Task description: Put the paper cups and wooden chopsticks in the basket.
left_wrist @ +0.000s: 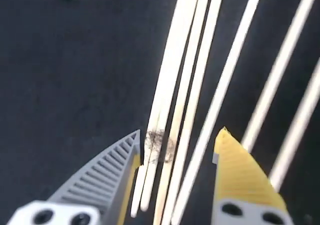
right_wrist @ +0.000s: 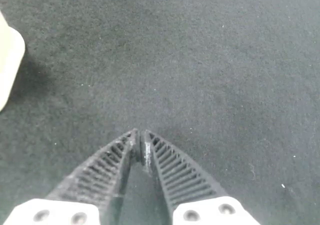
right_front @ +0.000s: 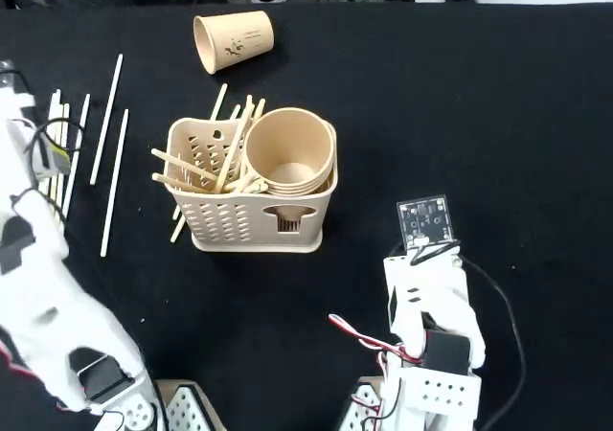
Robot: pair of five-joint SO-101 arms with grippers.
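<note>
Several loose chopsticks [right_front: 113, 184] lie on the black surface [right_front: 498, 115] on the left arm's side of the basket [right_front: 239, 222]. They are roughly parallel to one another and clear of its wall. The left arm [right_front: 38, 297] stands over the ones farthest from the basket. Its wrist view shows the left claw [left_wrist: 180, 132] spread wide, with a tight bundle of chopsticks [left_wrist: 172, 85] running between the two tips and none of them pinched. Whether the tips touch the surface I cannot tell. A greyish smudge [left_wrist: 159, 144] marks the bundle close to the grey-ribbed tip.

The basket stands upright. Its compartment on the right arm's side holds stacked paper cups [right_front: 290, 153], mouths up, which fill it. The compartment on the left arm's side holds more chopsticks [right_front: 206, 163], tilted at mixed angles, some ends poking over the rim and out past the wall. One lone paper cup [right_front: 233, 40] lies on its side beyond the basket, away from both arms and well apart from it, with its mouth turned towards the left arm's side.

The right arm [right_front: 431, 306] sits nearer than the basket, off towards its own side and apart from it. The right claw [right_wrist: 140, 133] is pressed together with nothing in it, above bare surface.
</note>
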